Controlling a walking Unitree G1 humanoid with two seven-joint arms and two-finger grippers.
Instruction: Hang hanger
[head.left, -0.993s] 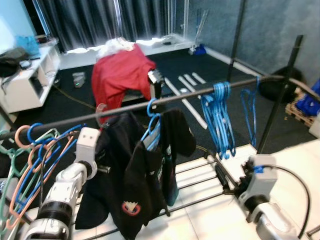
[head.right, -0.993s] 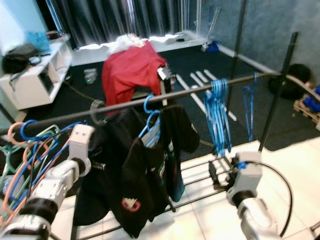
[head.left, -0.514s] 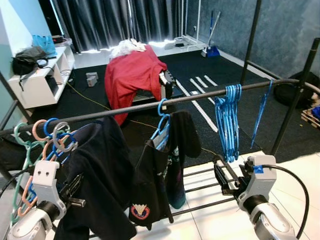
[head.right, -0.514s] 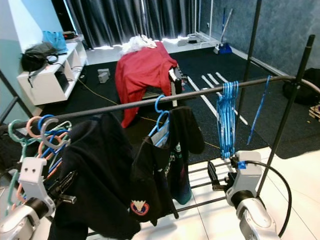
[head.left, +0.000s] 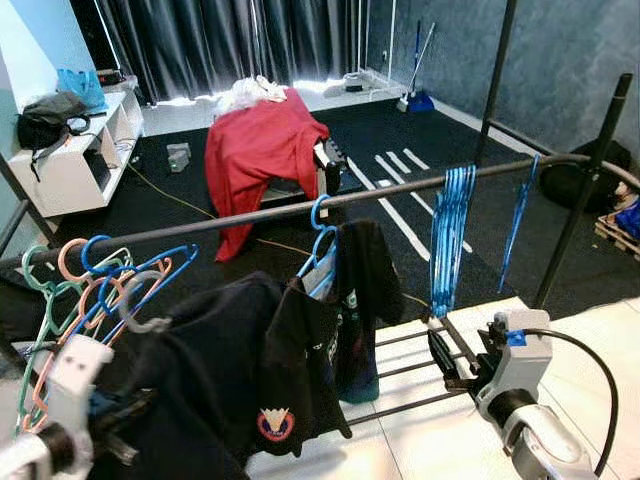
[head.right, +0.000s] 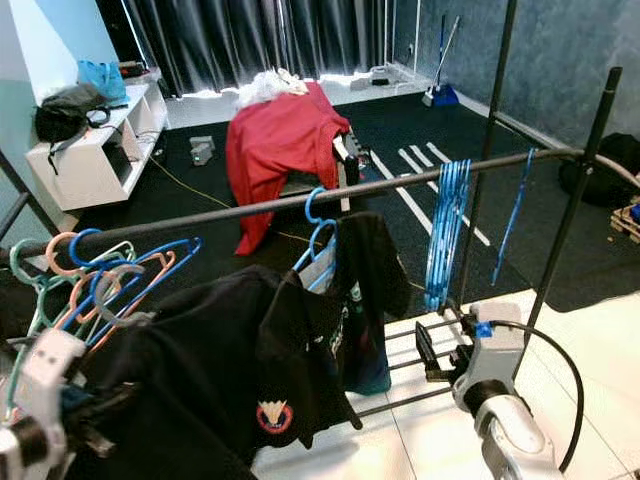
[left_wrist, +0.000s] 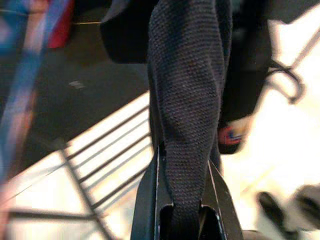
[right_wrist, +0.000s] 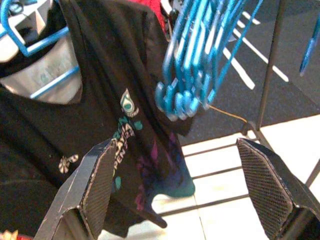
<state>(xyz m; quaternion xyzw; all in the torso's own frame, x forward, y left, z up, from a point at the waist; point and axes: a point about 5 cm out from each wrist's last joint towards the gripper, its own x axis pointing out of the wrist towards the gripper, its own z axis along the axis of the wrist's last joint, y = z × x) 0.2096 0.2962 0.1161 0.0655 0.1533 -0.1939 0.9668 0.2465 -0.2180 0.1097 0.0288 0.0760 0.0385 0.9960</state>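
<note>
Left gripper (left_wrist: 182, 200) pinching a fold of the black garment (head.left: 215, 370) below the clothes rail (head.left: 300, 208).

The garment's grey hanger (head.left: 140, 300) pokes up at its collar, its hook below the rail and not on it, beside a bunch of coloured hangers (head.left: 80, 290). Another dark shirt on a blue hanger (head.left: 318, 240) hangs mid-rail. The right gripper (right_wrist: 180, 190) hovers with fingers spread wide, empty, near the cluster of blue hangers (head.left: 448, 235).
</note>
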